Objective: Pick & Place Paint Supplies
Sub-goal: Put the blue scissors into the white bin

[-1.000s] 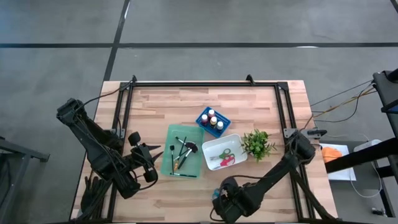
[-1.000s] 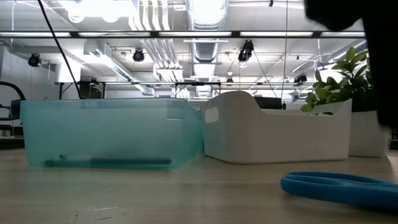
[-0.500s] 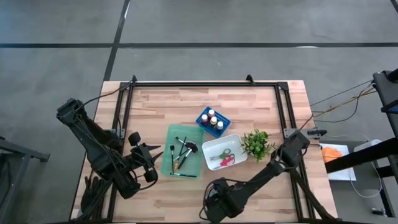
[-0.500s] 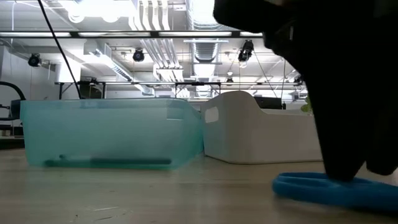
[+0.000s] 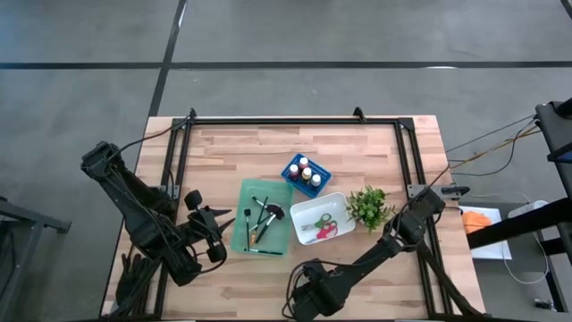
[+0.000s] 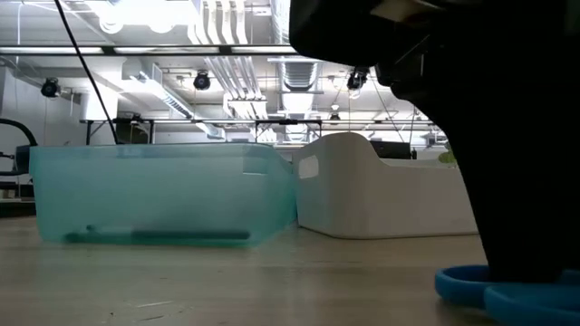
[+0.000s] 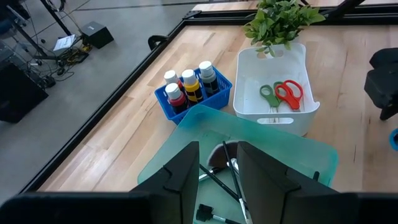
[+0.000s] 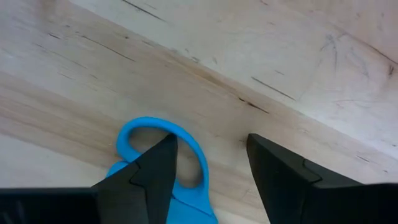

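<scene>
Blue-handled scissors lie flat on the table near its near edge. My right gripper is low over them, open, pointing down; in the high view it hides them. My left gripper is open and waits beside the teal tray, which holds several dark-handled brushes. A blue basket holds paint bottles. A white bin holds red and green scissors. My right gripper comes from above, pointing down, with one finger at a handle loop of the blue scissors and the other finger on bare wood beside it. The scissors lie flat on the table. Whether that finger presses the loop, I cannot tell.
A small leafy plant stands right of the white bin. A black metal frame runs along the table's far, left and right sides. Bare wood lies along the far part of the table and left of the scissors.
My right gripper has come down over the blue scissors. The scissors have shifted a little on the table in the low view.
</scene>
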Controlling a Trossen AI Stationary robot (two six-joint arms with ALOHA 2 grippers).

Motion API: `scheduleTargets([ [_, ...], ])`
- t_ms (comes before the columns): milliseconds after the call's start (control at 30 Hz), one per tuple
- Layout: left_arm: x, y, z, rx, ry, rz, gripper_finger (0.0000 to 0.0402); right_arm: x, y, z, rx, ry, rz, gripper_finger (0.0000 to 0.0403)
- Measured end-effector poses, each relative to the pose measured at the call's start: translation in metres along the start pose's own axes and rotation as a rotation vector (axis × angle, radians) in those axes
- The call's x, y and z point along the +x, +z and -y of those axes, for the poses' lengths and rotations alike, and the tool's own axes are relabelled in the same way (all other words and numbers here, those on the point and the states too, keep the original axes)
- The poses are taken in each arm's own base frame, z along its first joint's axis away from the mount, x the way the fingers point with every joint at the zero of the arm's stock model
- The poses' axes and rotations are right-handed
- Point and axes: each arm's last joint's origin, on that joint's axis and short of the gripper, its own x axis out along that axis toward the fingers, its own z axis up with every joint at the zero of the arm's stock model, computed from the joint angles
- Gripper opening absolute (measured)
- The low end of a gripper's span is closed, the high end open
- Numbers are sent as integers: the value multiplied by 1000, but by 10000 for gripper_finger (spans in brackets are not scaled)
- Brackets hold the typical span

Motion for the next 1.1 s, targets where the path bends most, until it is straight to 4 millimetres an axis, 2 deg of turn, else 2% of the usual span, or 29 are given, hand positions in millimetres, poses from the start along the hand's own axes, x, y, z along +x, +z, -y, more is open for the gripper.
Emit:
scheduleTargets([
  [133,0,0,0,0,0,0,117,2,0,1,-23,-9,-1,164],
  [400,0,0,0,1,0,0,117,4,-1,1,-93,0,-1,22],
  [567,0,0,0,0,-1,0,117,0,-2,0,-130,16,11,11],
  [767,0,0,0,0,-1,0,117,-26,-5,0,-158,111,74,9],
  [933,0,0,0,1,0,-1,117,-78,1,7,-173,266,178,8],
  [1100,0,0,0,4,2,-2,117,-111,16,11,-223,384,295,8],
])
